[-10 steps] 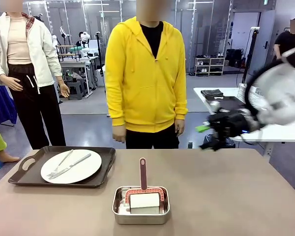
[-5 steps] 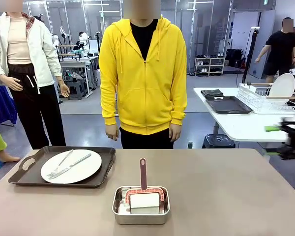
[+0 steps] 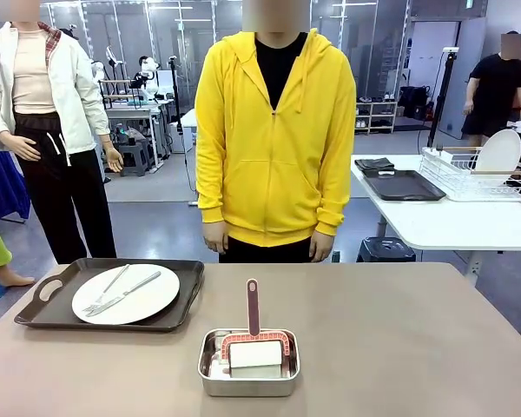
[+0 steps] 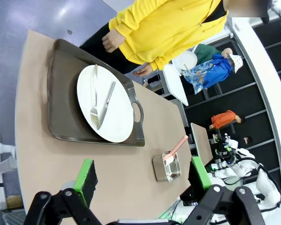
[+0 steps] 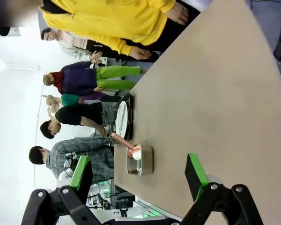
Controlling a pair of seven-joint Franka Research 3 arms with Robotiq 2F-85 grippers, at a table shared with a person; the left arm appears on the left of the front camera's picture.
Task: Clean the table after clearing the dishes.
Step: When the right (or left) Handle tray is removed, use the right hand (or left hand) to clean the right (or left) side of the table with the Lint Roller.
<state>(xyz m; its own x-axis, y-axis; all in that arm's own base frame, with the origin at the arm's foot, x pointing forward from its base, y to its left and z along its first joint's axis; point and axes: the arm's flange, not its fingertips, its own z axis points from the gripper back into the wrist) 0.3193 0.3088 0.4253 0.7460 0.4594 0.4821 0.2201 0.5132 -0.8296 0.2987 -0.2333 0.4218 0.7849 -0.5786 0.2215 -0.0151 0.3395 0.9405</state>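
Dishes [image 3: 148, 304] unmoved, person [image 3: 275, 139] now farther right

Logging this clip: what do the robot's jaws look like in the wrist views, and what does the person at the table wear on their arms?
The left jaws are black link bars with round pivot bolts and bright green pads; the right jaws match, green pads included. The person wears a yellow zip hoodie with long sleeves and cuffs, over a black top.

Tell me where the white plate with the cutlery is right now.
In the front view, the plate lies on the dark tray on the left side of the table, just left of the steel pan at the middle.
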